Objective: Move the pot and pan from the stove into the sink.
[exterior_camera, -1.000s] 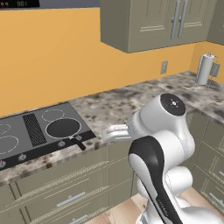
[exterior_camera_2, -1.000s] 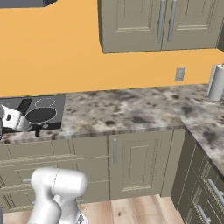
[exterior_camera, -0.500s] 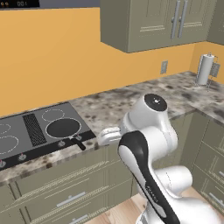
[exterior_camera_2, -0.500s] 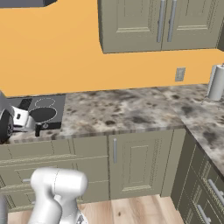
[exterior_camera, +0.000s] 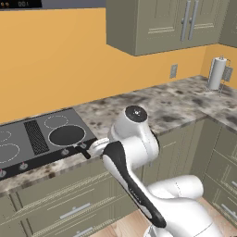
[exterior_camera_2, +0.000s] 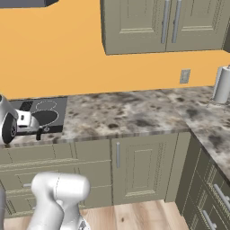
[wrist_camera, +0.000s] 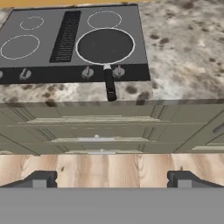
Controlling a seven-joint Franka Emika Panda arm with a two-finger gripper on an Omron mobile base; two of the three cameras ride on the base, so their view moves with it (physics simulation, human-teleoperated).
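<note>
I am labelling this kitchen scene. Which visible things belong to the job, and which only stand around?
Belong to the job:
- shallow round black frying pan with long thin handle
- flat black glass stove under the pan
- open two-finger gripper

Only standing around:
- white paper towel roll
- speckled stone counter
- grey-green wall cabinets

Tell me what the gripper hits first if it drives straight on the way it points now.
Probably the cabinet drawer fronts just under the counter edge; the open gripper aims below the pan and its handle, though depth is hard to judge.
</note>
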